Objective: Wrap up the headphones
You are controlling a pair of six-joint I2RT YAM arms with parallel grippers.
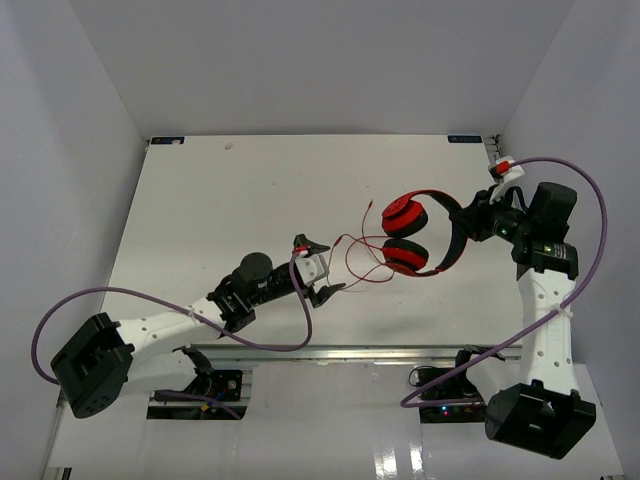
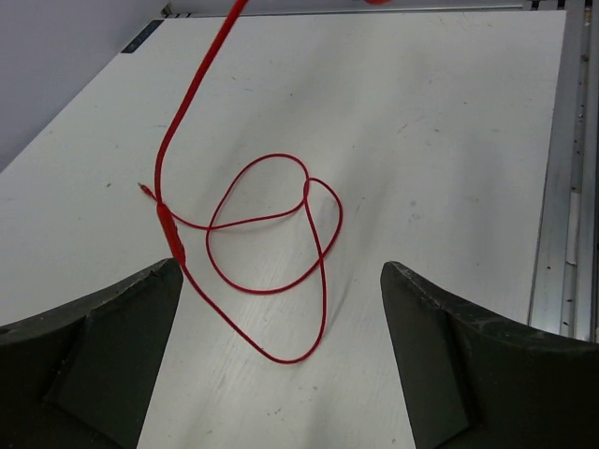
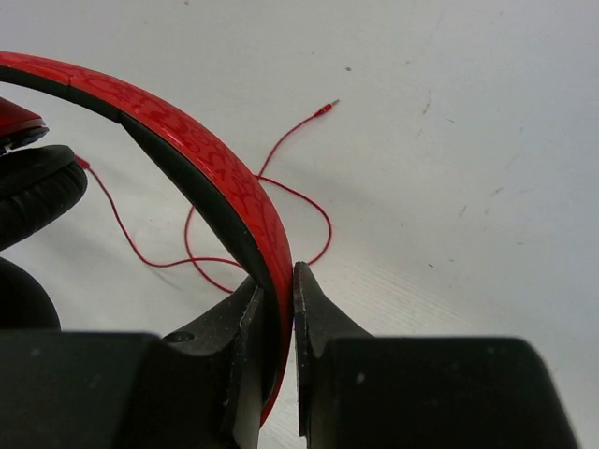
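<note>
The red headphones (image 1: 404,236) are right of the table's middle, two round earcups toward the left, black-lined headband (image 1: 456,240) toward the right. My right gripper (image 1: 472,226) is shut on the headband (image 3: 187,131), one finger on each face of it (image 3: 277,292); a black ear pad (image 3: 33,187) shows at the left edge. The thin red cable (image 1: 358,262) lies in loose loops on the table between the earcups and my left gripper (image 1: 322,268). That gripper (image 2: 281,360) is open and empty, with the loops (image 2: 271,234) just ahead of its fingers; the cable rises out of the top of the left wrist view.
The cable's plug tip (image 3: 329,107) lies bare on the white table (image 1: 220,210). An in-line remote (image 2: 171,229) sits on the cable near my left finger. Grey walls enclose the table on three sides. A metal rail (image 1: 350,352) runs along the near edge. Purple robot cables (image 1: 590,200) loop beside both arms.
</note>
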